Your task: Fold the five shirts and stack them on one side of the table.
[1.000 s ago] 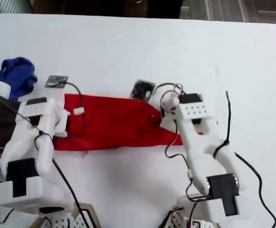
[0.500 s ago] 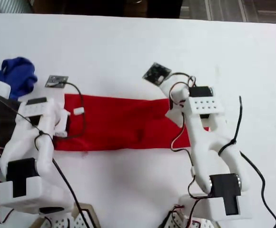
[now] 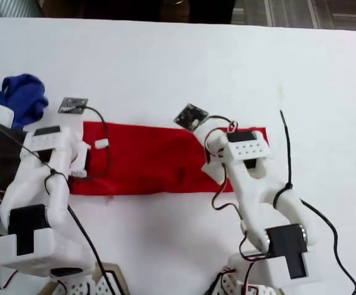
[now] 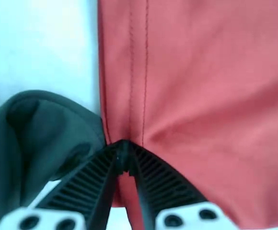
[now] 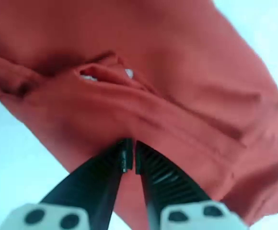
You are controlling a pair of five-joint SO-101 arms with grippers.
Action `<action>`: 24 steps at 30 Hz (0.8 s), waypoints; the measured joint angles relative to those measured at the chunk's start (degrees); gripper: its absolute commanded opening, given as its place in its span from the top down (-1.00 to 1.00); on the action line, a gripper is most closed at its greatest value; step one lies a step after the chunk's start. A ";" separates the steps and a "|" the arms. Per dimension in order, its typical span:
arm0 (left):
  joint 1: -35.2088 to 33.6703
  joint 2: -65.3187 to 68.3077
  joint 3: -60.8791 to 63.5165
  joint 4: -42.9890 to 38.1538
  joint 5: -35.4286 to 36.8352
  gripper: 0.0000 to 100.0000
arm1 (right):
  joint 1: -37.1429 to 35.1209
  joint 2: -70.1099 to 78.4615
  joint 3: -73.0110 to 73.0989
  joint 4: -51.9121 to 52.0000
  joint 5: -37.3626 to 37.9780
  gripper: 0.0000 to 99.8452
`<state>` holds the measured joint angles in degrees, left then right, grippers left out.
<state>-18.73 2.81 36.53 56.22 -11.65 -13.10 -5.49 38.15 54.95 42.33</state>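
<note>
1. High view: a red shirt (image 3: 147,163) lies drawn out in a long flat band across the middle of the white table (image 3: 166,67). One arm stands over each end of it.
2. At the band's left end, the left arm (image 3: 43,178) bends low over the cloth, its black cable looping across the red fabric.
3. Left wrist view: the left gripper (image 4: 124,160) has its jaws pressed together, the tips pinching the red shirt at its double-stitched hem.
4. A dark grey garment (image 4: 38,139) sits bunched just beside that gripper, touching the hem's edge, with bare table beyond it.
5. Right wrist view: the right gripper (image 5: 129,153) is closed to a thin slit. Its tips are over the red shirt near the cloth's edge, where the table shows on either side.
6. Creases run across the fabric ahead of the right gripper, and a puckered opening (image 5: 105,74) shows farther off.
7. Back in the high view, a blue shirt (image 3: 21,98) lies crumpled near the table's left edge, apart from the red one.
</note>
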 measured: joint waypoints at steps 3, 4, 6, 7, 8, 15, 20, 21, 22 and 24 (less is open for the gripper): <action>0.00 0.00 0.00 0.00 0.00 0.95 | 1.41 -4.84 -0.26 2.46 -1.14 0.96; 0.00 -0.18 0.00 0.00 0.00 0.95 | 2.20 -6.86 -0.26 3.16 -1.32 0.96; 0.00 -0.35 -0.79 0.18 0.09 0.95 | 3.96 -9.93 -0.09 4.04 -1.32 0.96; 0.00 -0.35 -1.93 0.70 0.09 0.95 | 4.84 -10.73 0.79 4.22 -1.32 0.96; 0.00 -0.35 -3.69 1.76 0.09 0.95 | 5.80 -10.90 1.85 4.31 -1.32 0.96; 0.18 1.14 -22.51 9.05 0.00 0.95 | 12.66 -9.67 8.18 0.79 -1.32 0.96; 0.88 9.32 -35.25 12.48 5.19 0.95 | 15.03 -5.10 8.26 -0.26 -1.41 0.96; 1.49 11.69 -37.63 12.66 6.24 0.95 | 15.03 -4.22 8.26 -0.26 -1.41 0.96; 2.29 14.42 -40.09 12.75 6.86 0.95 | 15.03 -3.43 8.26 -0.26 -1.41 0.96; 5.01 20.57 -44.75 12.92 7.47 0.95 | 15.21 -2.46 8.18 -0.62 -1.41 0.96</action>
<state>-13.71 23.38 -8.22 69.14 -4.18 2.11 -7.96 46.33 54.33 40.92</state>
